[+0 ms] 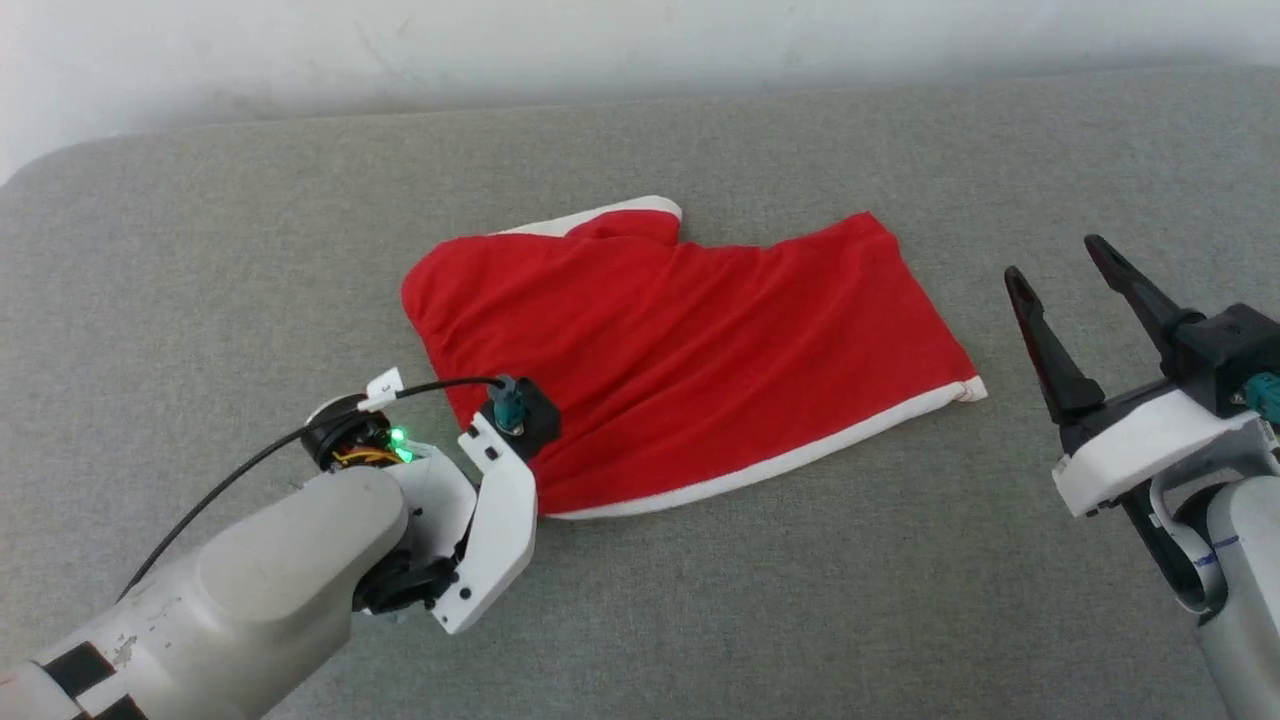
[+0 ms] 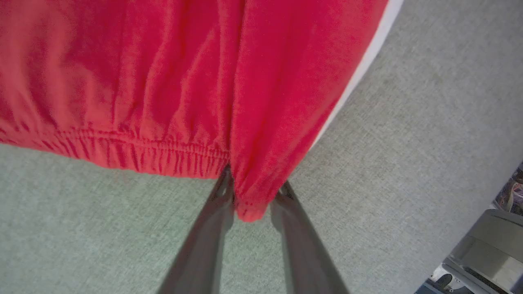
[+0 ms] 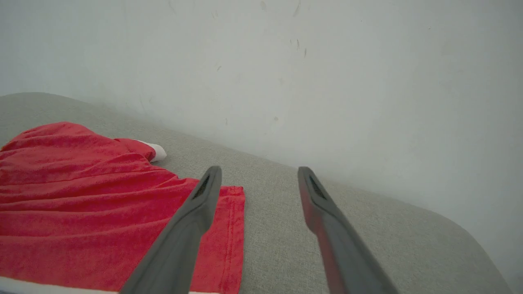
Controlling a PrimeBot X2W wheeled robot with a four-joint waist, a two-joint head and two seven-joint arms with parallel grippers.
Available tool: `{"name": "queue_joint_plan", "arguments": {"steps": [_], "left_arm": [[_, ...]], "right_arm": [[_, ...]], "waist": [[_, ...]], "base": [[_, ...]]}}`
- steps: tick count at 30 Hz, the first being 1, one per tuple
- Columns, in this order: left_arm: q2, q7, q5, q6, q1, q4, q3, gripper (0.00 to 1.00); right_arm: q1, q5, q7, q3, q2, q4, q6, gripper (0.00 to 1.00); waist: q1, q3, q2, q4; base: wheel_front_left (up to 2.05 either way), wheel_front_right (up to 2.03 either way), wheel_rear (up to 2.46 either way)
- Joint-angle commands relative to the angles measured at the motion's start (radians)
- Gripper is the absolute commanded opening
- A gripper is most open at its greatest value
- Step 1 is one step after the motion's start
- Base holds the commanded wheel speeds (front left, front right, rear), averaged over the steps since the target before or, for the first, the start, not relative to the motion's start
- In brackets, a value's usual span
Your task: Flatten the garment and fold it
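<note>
1. Red shorts (image 1: 680, 360) spread on grey surface (image 1: 200, 250) at the centre of head view, rumpled with long creases. White trim along the 5 o'clock edge and at the 12 o'clock corner.
2. Beyond the surface at 12 o'clock, a white wall (image 1: 600, 40).
3. At the shorts' 8 o'clock corner in head view, left gripper (image 2: 253, 188), tipped down onto the cloth, fingertips hidden there under its own wrist.
4. In left wrist view, a bunched fold of the elastic waistband wedged between the two fingers (image 2: 204, 245) and touched on both sides, its tip poking toward 6 o'clock. Still closing on that fold of the shorts, as far as can be made out.
5. Same view: rest of the waistband running off toward 9 o'clock, low against the surface. White stripe at 1 o'clock, bare surface at 3 and 6 o'clock.
6. At 3 o'clock of the shorts in head view, right gripper (image 1: 1052, 256), near the hem corner but apart from it. Fingers pointing to 11 o'clock, spread wide and released, nothing between them.
7. In right wrist view, shorts at 8 o'clock of the fingers, with the 9 o'clock finger crossing in front of the hem corner. Surface and wall in the gap.
</note>
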Motion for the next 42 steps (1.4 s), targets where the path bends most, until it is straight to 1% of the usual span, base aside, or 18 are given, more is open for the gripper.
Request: {"name": "queue_joint_plan", "arguments": {"steps": [1,4,6,10,13,15,17,19,21,24,27,29,32,34,35,36,39,42], "left_arm": [[-0.01,-0.013,0.022,0.0,0.038,0.002,-0.018,0.0],[0.011,-0.072,0.047,0.0,0.034,-0.023,-0.018,0.0],[0.024,-0.117,0.054,0.0,0.025,-0.031,-0.018,0.0],[0.03,-0.169,0.068,0.0,0.014,-0.033,-0.018,0.0],[0.021,-0.195,0.075,0.0,0.009,-0.031,-0.018,0.0],[0.01,-0.206,0.086,0.0,0.003,-0.03,-0.019,0.0],[-0.001,-0.215,0.099,0.0,-0.006,-0.024,-0.019,0.0],[-0.014,-0.225,0.109,0.0,-0.013,-0.017,-0.019,0.0],[-0.027,-0.231,0.118,0.0,-0.02,-0.012,-0.019,0.0],[-0.037,-0.243,0.127,0.0,-0.034,-0.007,-0.019,0.0],[-0.041,-0.255,0.138,0.0,-0.044,-0.003,-0.019,0.0],[-0.046,-0.261,0.146,0.0,-0.049,-0.001,-0.019,0.0],[-0.054,-0.273,0.149,0.0,-0.05,0.006,-0.019,0.0],[-0.058,-0.282,0.148,0.0,-0.048,0.014,-0.019,0.0],[-0.059,-0.286,0.148,0.0,-0.046,0.018,-0.019,0.0],[-0.059,-0.292,0.148,0.0,-0.044,0.023,-0.019,0.0],[-0.058,-0.315,0.148,0.0,-0.033,0.04,-0.019,0.0],[-0.057,-0.364,0.139,0.0,-0.023,0.06,-0.009,0.0]], "right_arm": [[-0.022,-0.007,0.017,0.013,-0.015,-0.013,-0.002,1.0],[-0.047,-0.005,0.088,0.075,-0.075,-0.037,-0.002,1.0],[-0.069,0.03,0.169,0.123,-0.12,-0.053,-0.002,1.0],[-0.134,0.139,0.389,0.229,-0.225,-0.074,-0.002,1.0],[-0.19,0.236,0.595,0.332,-0.303,-0.065,-0.002,1.0],[-0.23,0.308,0.704,0.389,-0.338,-0.054,-0.002,1.0],[-0.27,0.351,0.78,0.448,-0.365,-0.031,-0.002,1.0],[-0.301,0.387,0.834,0.497,-0.375,0.008,-0.002,1.0],[-0.327,0.418,0.859,0.527,-0.367,0.051,-0.002,1.0],[-0.36,0.452,0.858,0.552,-0.331,0.124,-0.002,1.0],[-0.385,0.457,0.839,0.572,-0.292,0.213,-0.002,1.0],[-0.386,0.466,0.841,0.607,-0.273,0.259,-0.002,1.0],[-0.369,0.494,0.858,0.696,-0.266,0.282,-0.002,1.0],[-0.358,0.538,0.855,0.732,-0.27,0.278,-0.002,1.0],[-0.357,0.555,0.842,0.742,-0.275,0.274,-0.002,0.79],[-0.359,0.571,0.824,0.75,-0.28,0.269,-0.002,0.01],[-0.366,0.613,0.763,0.76,-0.302,0.254,-0.002,0.0],[-0.383,0.634,0.653,0.747,-0.322,0.228,-0.002,0.0]], "waist": [[0.0,-0.008,0.0,0.011],[0.0,-0.019,0.0,0.028],[0.0,-0.025,0.0,0.042],[0.0,-0.028,0.0,0.067],[0.0,-0.022,0.0,0.08],[0.0,-0.013,0.0,0.089],[0.0,0.0,0.0,0.098],[0.0,0.013,0.0,0.105],[0.0,0.028,0.0,0.115],[0.0,0.052,0.0,0.124],[0.0,0.072,0.0,0.133],[0.0,0.081,0.0,0.141],[0.0,0.087,0.0,0.151],[0.0,0.088,0.0,0.154],[0.0,0.087,0.0,0.153],[0.0,0.083,0.0,0.151],[0.0,0.063,0.0,0.141],[0.0,0.034,0.0,0.129]], "base": [[0.0,0.0,0.0],[0.0,0.0,0.0],[0.0,0.0,0.0],[0.0,0.0,0.0],[0.0,0.0,0.0],[0.0,0.0,0.0],[0.0,0.0,0.0],[0.0,0.0,0.0],[0.0,0.0,0.0],[0.0,0.0,0.0],[0.0,0.0,0.0],[0.0,0.0,0.0],[0.0,0.0,0.0],[0.0,0.0,0.0],[0.0,0.0,0.0],[0.0,0.0,0.0],[0.0,0.0,0.0],[0.0,0.0,0.0]]}}
